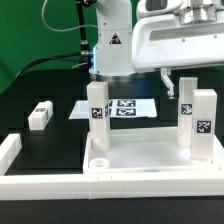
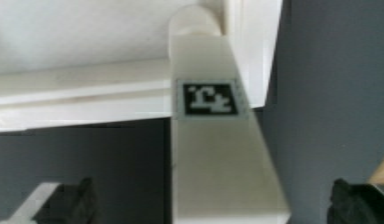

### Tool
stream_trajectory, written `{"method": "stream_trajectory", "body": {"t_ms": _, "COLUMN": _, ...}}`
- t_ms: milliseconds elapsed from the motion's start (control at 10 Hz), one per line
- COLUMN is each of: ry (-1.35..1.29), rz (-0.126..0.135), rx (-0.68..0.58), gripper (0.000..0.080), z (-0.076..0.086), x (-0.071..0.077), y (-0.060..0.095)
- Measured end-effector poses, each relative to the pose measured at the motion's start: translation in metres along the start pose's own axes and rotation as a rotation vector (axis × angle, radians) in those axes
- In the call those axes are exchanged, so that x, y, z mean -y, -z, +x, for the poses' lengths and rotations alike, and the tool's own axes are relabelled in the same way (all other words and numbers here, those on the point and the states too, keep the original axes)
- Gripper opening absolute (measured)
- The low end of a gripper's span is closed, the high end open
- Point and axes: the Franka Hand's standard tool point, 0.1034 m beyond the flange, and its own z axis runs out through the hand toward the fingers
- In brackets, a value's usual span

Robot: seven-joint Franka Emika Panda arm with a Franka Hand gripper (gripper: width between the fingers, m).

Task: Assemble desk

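The white desk tabletop (image 1: 135,158) lies near the front, underside up. Three tagged white legs stand in its corner sockets: one on the exterior view's left (image 1: 97,106), two on the right (image 1: 187,103) (image 1: 203,127). A fourth leg (image 1: 40,115) lies loose on the black table at the left. My gripper (image 1: 178,76) hovers over the nearer right leg. In the wrist view that leg (image 2: 215,140) runs between my dark fingers (image 2: 57,203), which stand wide apart on either side with gaps showing. My gripper (image 2: 210,206) is open. The tabletop rim (image 2: 82,95) shows beyond the leg.
The marker board (image 1: 125,108) lies flat behind the tabletop. A long white border bar (image 1: 100,187) runs along the front and another (image 1: 10,150) along the left. The robot base (image 1: 112,45) stands at the back.
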Motion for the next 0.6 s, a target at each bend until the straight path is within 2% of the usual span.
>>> {"method": "stream_trajectory", "body": {"t_ms": 300, "ry": -0.019, "rz": -0.011, "rx": 0.053, "gripper": 0.0649, "z": 0.01, "x": -0.005, "y": -0.002}}
{"method": "stream_trajectory", "body": {"t_ms": 400, "ry": -0.034, "rz": -0.023, "rx": 0.154, "gripper": 0.0649, "z": 0.01, "x": -0.003, "y": -0.002}}
{"method": "stream_trajectory", "body": {"t_ms": 500, "ry": -0.043, "rz": -0.026, "rx": 0.192, "gripper": 0.0649, "z": 0.016, "x": -0.001, "y": -0.002}}
{"method": "stream_trajectory", "body": {"t_ms": 600, "ry": -0.051, "rz": -0.042, "rx": 0.277, "gripper": 0.0649, "z": 0.016, "x": -0.005, "y": -0.005}}
